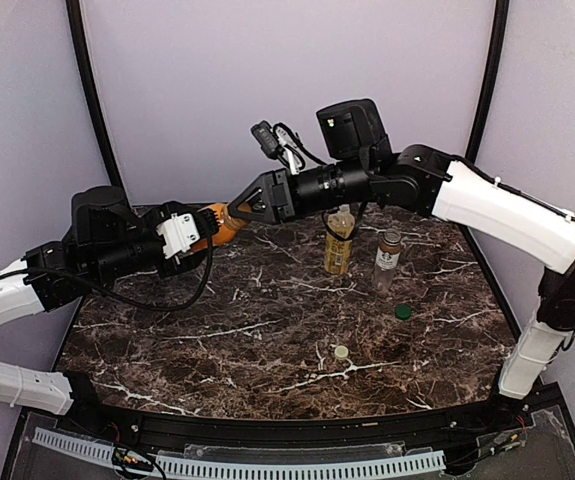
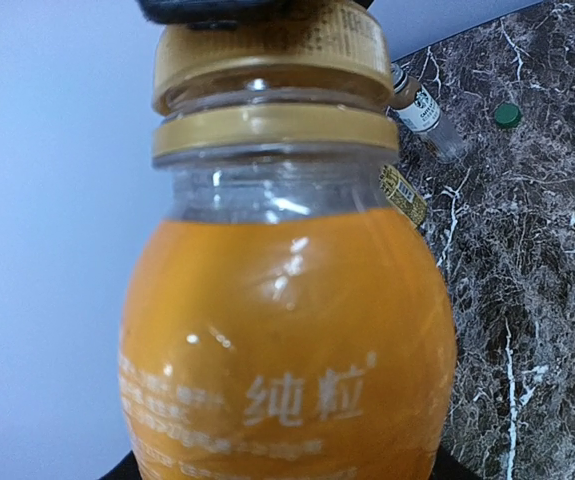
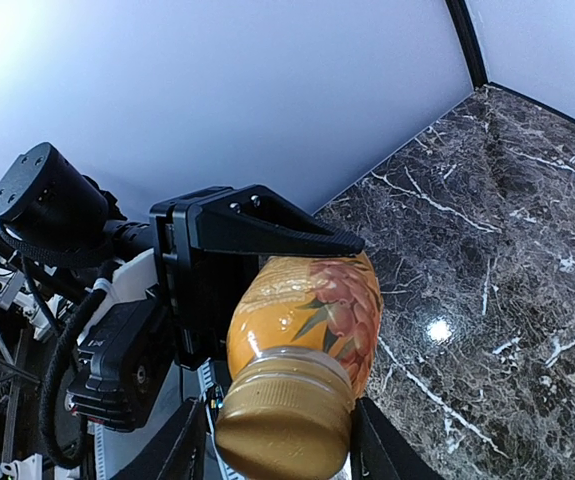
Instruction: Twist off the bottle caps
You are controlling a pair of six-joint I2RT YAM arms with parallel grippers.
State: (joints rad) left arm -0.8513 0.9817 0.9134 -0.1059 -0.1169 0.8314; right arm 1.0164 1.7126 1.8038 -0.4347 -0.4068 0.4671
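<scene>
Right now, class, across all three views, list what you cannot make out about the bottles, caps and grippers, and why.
Top view: the right gripper hides the golden cap.
Right wrist view: the lower edge cuts off its fingers; whether they pinch the cap is unclear.
Left wrist view: the orange bottle hides the left gripper; its base is cut off.
Top view: the short clear bottle's label is too small to read.
</scene>
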